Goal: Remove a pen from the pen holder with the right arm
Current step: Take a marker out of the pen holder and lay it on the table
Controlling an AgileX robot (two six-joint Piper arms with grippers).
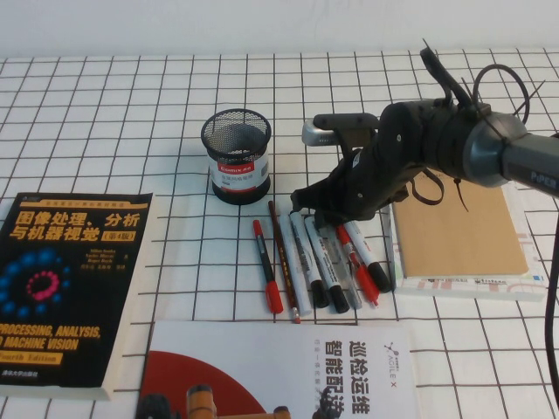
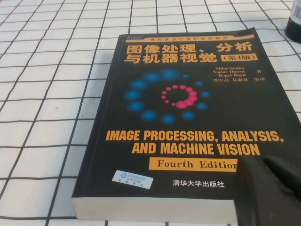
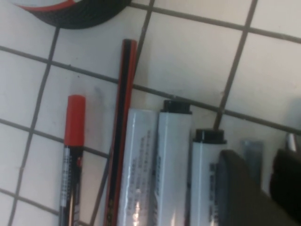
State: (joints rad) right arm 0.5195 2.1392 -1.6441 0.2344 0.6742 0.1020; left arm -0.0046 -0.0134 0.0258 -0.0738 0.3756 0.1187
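The right claw [image 3: 268, 162] hangs low over the row of pens [image 1: 319, 262] on the desk [image 1: 131, 131] near the pen holder [image 1: 236, 157], slightly apart around a grey pen [image 3: 252, 153]; a careless lift could scatter the neighbours; the left claw [image 2: 273, 188] hovers over the book [image 2: 178, 117], and I cannot tell its state.

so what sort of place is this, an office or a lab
Probably a robot lab bench dressed as a desk: gridded cloth, textbook, mesh pen holder, pens. The right gripper sits low over the pens; the left gripper hovers above the textbook.
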